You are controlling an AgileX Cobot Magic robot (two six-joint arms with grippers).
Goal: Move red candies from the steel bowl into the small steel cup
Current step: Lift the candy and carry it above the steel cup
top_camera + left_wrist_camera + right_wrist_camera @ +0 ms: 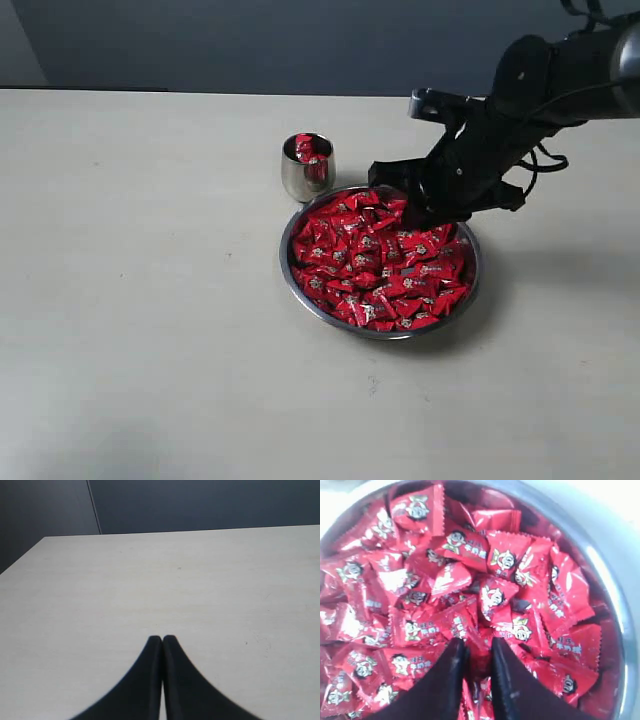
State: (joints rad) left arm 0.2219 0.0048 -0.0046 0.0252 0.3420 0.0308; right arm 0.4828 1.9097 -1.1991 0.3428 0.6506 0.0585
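Right gripper (477, 642) sat low in the steel bowl (620, 605); I pinched a red candy (478, 665) meant for the small steel cup (307, 167).

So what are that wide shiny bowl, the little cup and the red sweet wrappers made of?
The wide shallow silver bowl and small rounded silver cup look like polished steel: mirror-bright, reflecting red. The small red candies seem wrapped in glossy plastic film, perhaps foil: crinkled, shiny, sawtooth-edged.
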